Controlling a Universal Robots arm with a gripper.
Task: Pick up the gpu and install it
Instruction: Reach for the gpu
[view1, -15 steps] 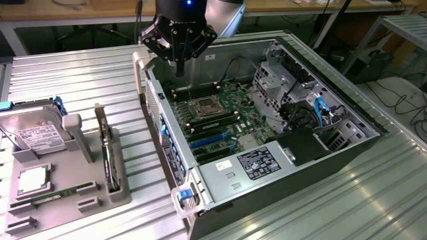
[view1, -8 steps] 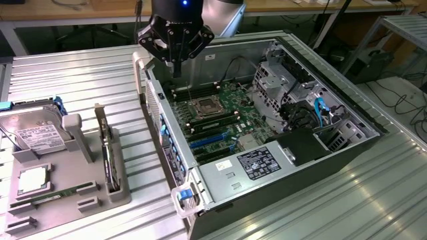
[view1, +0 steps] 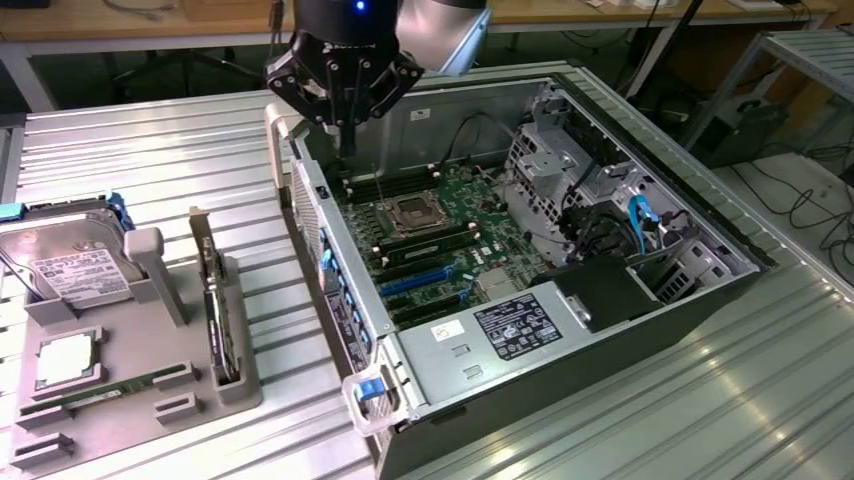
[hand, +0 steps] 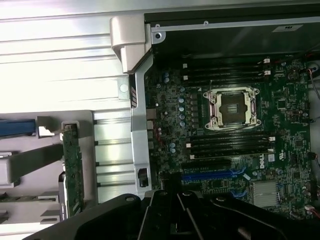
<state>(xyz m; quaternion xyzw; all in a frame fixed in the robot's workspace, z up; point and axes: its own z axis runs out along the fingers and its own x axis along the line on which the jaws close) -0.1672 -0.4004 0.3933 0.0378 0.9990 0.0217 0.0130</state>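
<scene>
The tool (view1: 346, 143) hung over the open computer case (view1: 587, 400), its dark fingers drawn together to a point and clamped on nothing. It stood above the motherboard (view1: 447, 245), close to the case's wall on the exterior view's left and on the nearer side of the square CPU socket (view1: 407, 215), toward the blue expansion slots.

The gpu (view1: 215, 310) was well apart from the tool and outside the case. It stood on its long edge in a slot of the grey holder (view1: 154, 265), which rested on the ribbed metal worktop (view1: 160, 150). Its pale bracket strip was at the end farther from the exterior camera. In the wrist view the gpu (hand: 73, 172) showed as a thin green-edged board upright in that holder, with a strip of ribbed worktop between it and the case's wall.

A silver hard drive (view1: 74, 268) with a white label sat in the holder on the exterior view's left of the gpu. A narrow green memory stick (view1: 120, 385) and a square chip (view1: 64, 360) lay in the holder's nearer part.

Inside the case, blue expansion slots (view1: 420, 280) ran across the motherboard between the CPU socket and the labelled power supply (view1: 514, 325), which sat at the case's near end
</scene>
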